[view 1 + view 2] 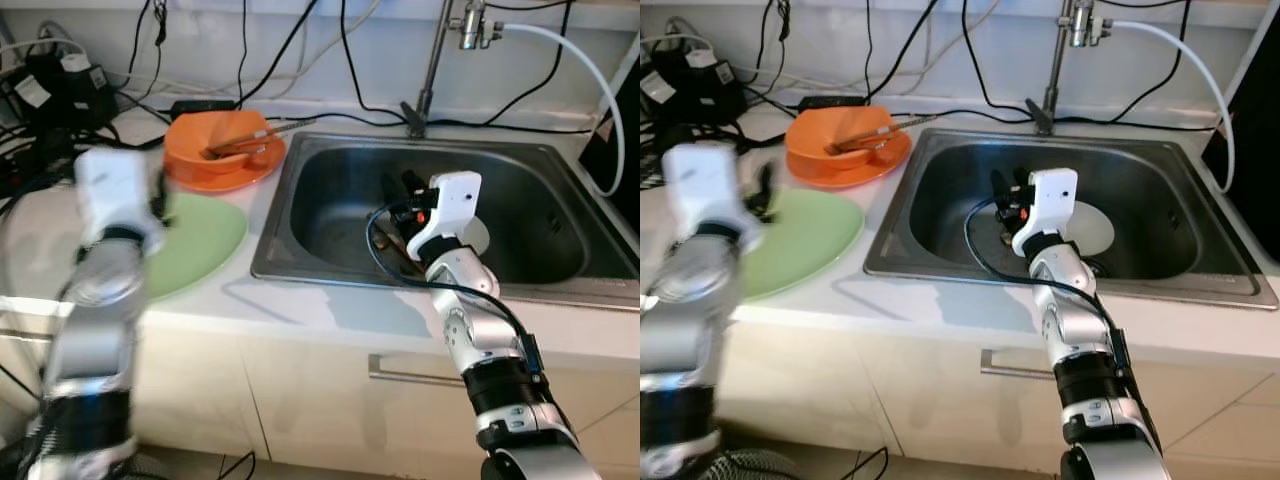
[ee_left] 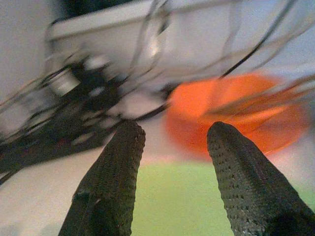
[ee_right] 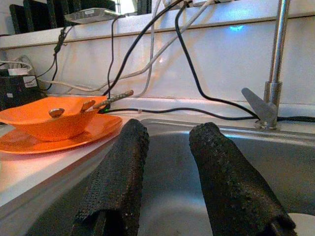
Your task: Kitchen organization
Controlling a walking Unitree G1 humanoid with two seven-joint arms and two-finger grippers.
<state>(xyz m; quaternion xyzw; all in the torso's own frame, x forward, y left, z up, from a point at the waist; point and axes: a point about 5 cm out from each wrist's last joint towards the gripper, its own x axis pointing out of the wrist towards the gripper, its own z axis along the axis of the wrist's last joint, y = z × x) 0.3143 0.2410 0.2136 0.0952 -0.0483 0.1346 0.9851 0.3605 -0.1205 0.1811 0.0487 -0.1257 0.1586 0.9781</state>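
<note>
A kitchen counter (image 1: 330,310), white, held a steel sink (image 1: 300,200), the landmark here. Far to the left of the sink, a tangle of black cables and chargers (image 1: 55,85) sat against the pale wall. Nearer the sink, the left gripper (image 2: 170,147) hung blurred above a pale green plate (image 1: 205,240), its fingers spread apart and holding nothing. Just behind the green plate, at the sink's left rear corner, an orange bowl (image 1: 215,140) rested on an orange plate (image 1: 235,172), with utensils (image 1: 245,140) lying across the bowl. Above the sink, the right gripper (image 3: 170,162) pointed toward the rear wall of the basin, its fingers parted and empty. A white plate (image 1: 1090,225) lay on the sink's floor, partly hidden behind that arm. A tap (image 1: 430,70) rose behind the sink, with a white hose (image 1: 590,70) curving to the right.

The step in hand was probably collecting dishes. To do it well, the left fingers should settle and straddle a plate's rim squarely, lifting it level so the utensils would not slide. Steel walls looked slippery.
</note>
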